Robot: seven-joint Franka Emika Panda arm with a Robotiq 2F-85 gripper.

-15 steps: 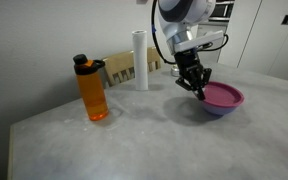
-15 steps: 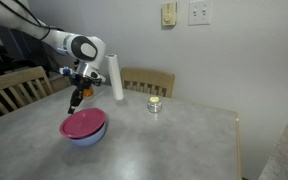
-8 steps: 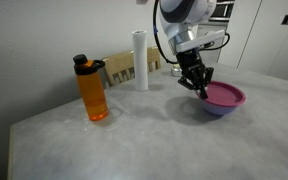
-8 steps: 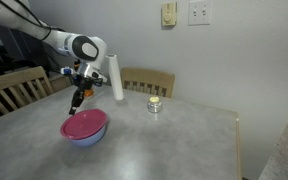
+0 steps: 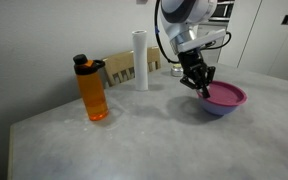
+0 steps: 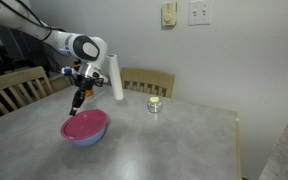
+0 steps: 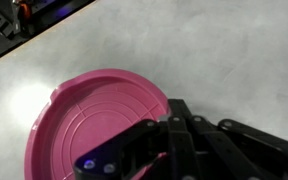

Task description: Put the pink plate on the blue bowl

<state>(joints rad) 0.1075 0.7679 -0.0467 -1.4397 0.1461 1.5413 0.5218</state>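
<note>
- The pink plate [image 5: 227, 94] lies level on the blue bowl [image 5: 216, 109] and covers its mouth. In both exterior views only the bowl's lower wall [image 6: 89, 139] shows under the plate [image 6: 84, 124].
- The bowl stands on the grey table [image 5: 134, 140], nearer the far edge than the near one and away from every corner.
- The gripper [image 5: 200, 91] points down just above the plate's rim. Its fingers look pressed together with nothing between them, though they are small in these views.
- In the exterior views no clear gap separates the gripper [image 6: 76, 103] from the plate.
- In the wrist view the gripper [image 7: 179, 108] hangs over the edge of the ringed plate [image 7: 89, 115].
- An orange bottle [image 5: 92, 90] stands upright near the table's left edge, well apart from the bowl.
- A white cylinder [image 5: 140, 60] stands upright by the far edge.
</note>
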